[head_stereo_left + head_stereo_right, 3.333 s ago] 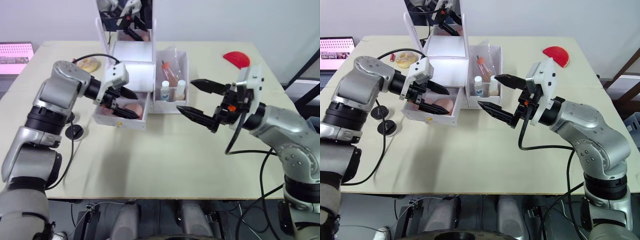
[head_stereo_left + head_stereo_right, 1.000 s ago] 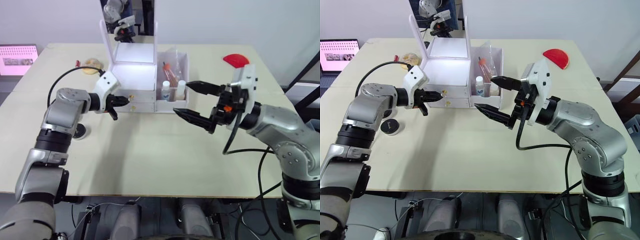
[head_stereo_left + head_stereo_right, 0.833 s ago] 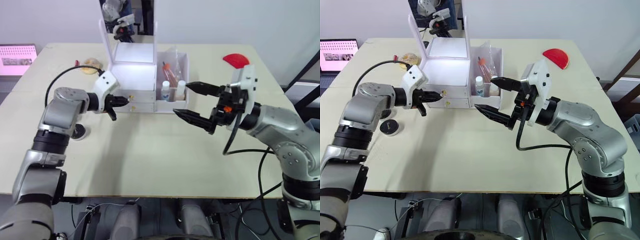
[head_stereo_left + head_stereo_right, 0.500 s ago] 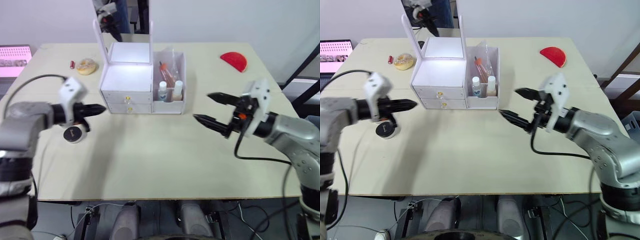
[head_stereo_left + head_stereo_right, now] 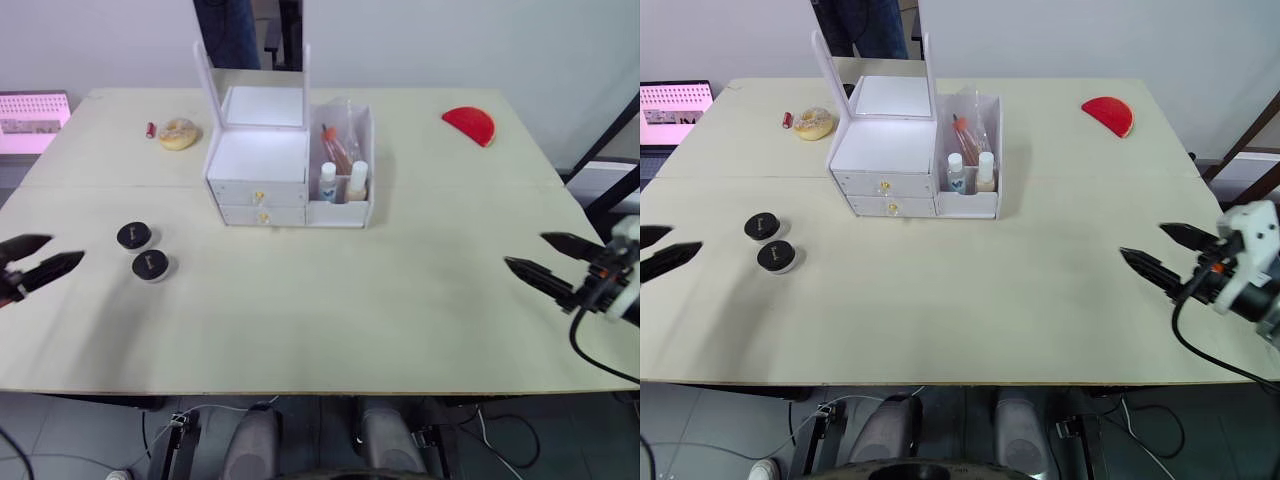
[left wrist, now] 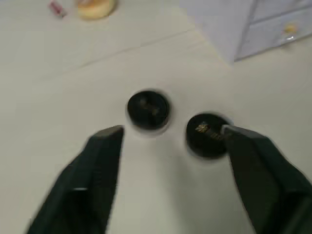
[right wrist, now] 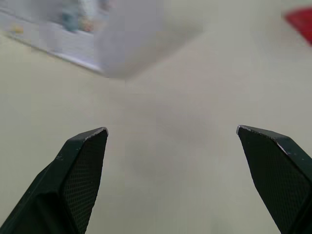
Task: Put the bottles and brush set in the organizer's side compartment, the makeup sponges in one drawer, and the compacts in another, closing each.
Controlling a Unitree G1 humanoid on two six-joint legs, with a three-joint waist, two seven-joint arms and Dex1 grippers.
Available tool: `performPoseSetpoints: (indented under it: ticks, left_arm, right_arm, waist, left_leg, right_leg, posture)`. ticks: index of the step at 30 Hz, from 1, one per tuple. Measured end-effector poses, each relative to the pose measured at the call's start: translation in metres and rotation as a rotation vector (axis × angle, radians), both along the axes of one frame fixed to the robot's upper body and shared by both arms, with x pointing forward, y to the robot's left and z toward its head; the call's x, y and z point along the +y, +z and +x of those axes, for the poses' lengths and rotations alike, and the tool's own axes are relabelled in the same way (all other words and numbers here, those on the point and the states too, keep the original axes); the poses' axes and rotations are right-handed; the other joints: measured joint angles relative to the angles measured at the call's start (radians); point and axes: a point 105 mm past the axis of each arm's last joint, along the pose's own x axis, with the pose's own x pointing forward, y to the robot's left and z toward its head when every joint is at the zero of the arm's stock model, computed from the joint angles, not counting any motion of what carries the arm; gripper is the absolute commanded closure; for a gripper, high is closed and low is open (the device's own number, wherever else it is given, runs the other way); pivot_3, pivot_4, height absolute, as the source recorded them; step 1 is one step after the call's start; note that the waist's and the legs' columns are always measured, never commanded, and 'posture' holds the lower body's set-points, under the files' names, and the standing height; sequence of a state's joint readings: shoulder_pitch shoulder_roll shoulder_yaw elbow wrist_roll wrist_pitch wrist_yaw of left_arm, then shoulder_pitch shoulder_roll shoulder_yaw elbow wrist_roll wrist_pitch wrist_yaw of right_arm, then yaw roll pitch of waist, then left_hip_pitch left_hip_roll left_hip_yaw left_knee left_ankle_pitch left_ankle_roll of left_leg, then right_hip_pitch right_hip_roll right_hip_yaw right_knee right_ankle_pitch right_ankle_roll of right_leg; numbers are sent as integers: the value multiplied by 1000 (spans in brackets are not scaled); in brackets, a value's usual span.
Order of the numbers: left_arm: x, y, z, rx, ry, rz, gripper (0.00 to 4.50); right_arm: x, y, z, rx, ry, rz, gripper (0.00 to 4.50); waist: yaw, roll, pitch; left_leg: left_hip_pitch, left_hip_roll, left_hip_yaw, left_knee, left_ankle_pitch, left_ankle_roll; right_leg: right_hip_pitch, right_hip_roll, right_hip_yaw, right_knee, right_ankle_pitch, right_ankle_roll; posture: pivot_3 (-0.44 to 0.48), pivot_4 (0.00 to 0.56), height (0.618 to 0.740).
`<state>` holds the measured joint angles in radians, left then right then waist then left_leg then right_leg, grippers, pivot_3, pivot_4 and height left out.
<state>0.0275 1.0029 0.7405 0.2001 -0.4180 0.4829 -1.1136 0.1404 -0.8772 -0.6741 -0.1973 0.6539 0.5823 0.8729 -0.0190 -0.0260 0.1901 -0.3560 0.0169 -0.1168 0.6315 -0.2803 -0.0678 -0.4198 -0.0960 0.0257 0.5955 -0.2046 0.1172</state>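
Sitting loose beside the shut-drawered organizer [image 5: 262, 178], two compacts [image 5: 149, 265] await pickup, so left gripper [image 5: 38, 258] and right gripper [image 5: 545, 259] hang wide, empty.

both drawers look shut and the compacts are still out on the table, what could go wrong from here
The two compacts sit close together, so the open left tool may knock one while gripping the other. Both drawers are shut, so a compact could arrive with nowhere to go. Pulling a small knob might drag the organizer.

Table [image 5: 330, 300] with organizer [image 5: 290, 170], two compacts [image 5: 142, 251].
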Motion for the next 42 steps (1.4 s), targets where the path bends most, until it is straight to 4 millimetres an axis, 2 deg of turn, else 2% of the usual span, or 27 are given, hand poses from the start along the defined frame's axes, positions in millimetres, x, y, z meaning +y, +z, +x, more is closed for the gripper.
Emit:
performPoseSetpoints:
  ticks: [4, 7, 14, 19, 21, 25, 27, 28, 30, 33, 36, 38, 42]
  left_arm:
    - [13, 2, -6, -14, 23, 17, 32]
    - [19, 0, -10, -8, 26, 19, 32]
    - [23, 0, -8, -37, 31, 18, 32]
    - [13, -2, 3, -46, 0, 22, 32]
    - [-10, -10, 11, -52, -62, 28, 32]
    - [-66, -41, 26, -30, -141, -32, 32]
    - [-100, -52, 33, -47, -155, -82, 32]
    - [-125, -57, 37, -59, -167, -114, 32]
    - [-158, -63, 44, -85, -157, -156, 32]
    - [-210, -71, 60, -153, -63, -212, 32]
    - [-230, -70, 68, -217, 52, -214, 32]
    - [-237, -69, 72, -257, 122, -200, 32]
    - [-265, -65, 85, -343, 240, -216, 32]
  right_arm:
    - [-28, 1, -8, -28, -54, 16, 0]
    - [-40, -4, -13, -20, -70, 34, 0]
    - [-35, 0, -13, -33, -44, 24, 0]
    - [-28, 6, -10, -47, -28, 10, 0]
    - [-17, 11, -6, -63, 1, -7, 0]
    - [13, 19, 4, -71, 93, 11, 0]
    - [32, 26, 11, -84, 149, 23, 0]
    - [46, 30, 16, -90, 194, 25, 0]
    - [67, 38, 22, -111, 258, 21, 0]
    - [109, 51, 34, -161, 381, 39, 0]
    - [135, 49, 37, -146, 465, 52, 0]
    - [145, 46, 39, -136, 495, 60, 0]
    - [170, 48, 42, -129, 584, 62, 0]
  waist:
    - [2, 0, 0]
    - [0, 0, 0]
    - [-6, 1, 0]
    - [-1, 1, 0]
    - [1, 3, 0]
    - [3, 2, 0]
    - [2, 3, -1]
    - [1, 3, -1]
    - [2, 2, -1]
    - [6, 2, -1]
    - [9, 2, -1]
    - [10, 2, -1]
    - [14, 2, -2]
  left_leg:
    - [0, 0, 0, 0, 0, 0]
    - [1, 0, 0, -1, 0, 0]
    - [1, 0, 0, 0, 0, 0]
    - [0, 0, 0, -1, 0, 0]
    - [0, 0, 1, 0, 0, 0]
    - [1, 0, 0, 0, 0, 0]
    - [1, 0, 1, 1, 0, 0]
    - [1, 0, 1, 1, 0, -1]
    - [1, 0, 0, 2, 0, -1]
    - [2, 0, 0, 2, 0, -1]
    - [2, 0, -1, 2, 0, -1]
    - [2, -1, -1, 2, 0, -1]
    - [1, -1, -1, 5, 0, -1]
  right_leg:
    - [0, 0, 0, 0, 0, 0]
    - [0, 0, 0, 0, 0, 0]
    - [0, 0, 0, 1, 0, 0]
    - [0, 0, 0, 1, 0, 0]
    - [0, -1, 0, 0, 0, 0]
    - [1, 0, 0, 1, 1, 0]
    - [2, -1, 1, 1, 3, -2]
    - [3, -1, 1, 0, 3, -3]
    - [4, 0, 1, 1, 4, -2]
    - [10, 0, 1, 0, 4, -1]
    - [10, 1, 0, -1, 4, -2]
    - [10, 0, 0, -2, 4, -2]
    - [10, 0, 0, -2, 4, -2]
  posture:
    - [0, 150, 739]
    - [0, 150, 739]
    - [0, 150, 739]
    - [0, 150, 739]
    - [0, 150, 739]
    - [0, 150, 739]
    - [0, 150, 739]
    - [0, 150, 739]
    - [0, 150, 739]
    - [0, 150, 739]
    - [0, 150, 739]
    - [0, 150, 739]
    - [0, 150, 739]
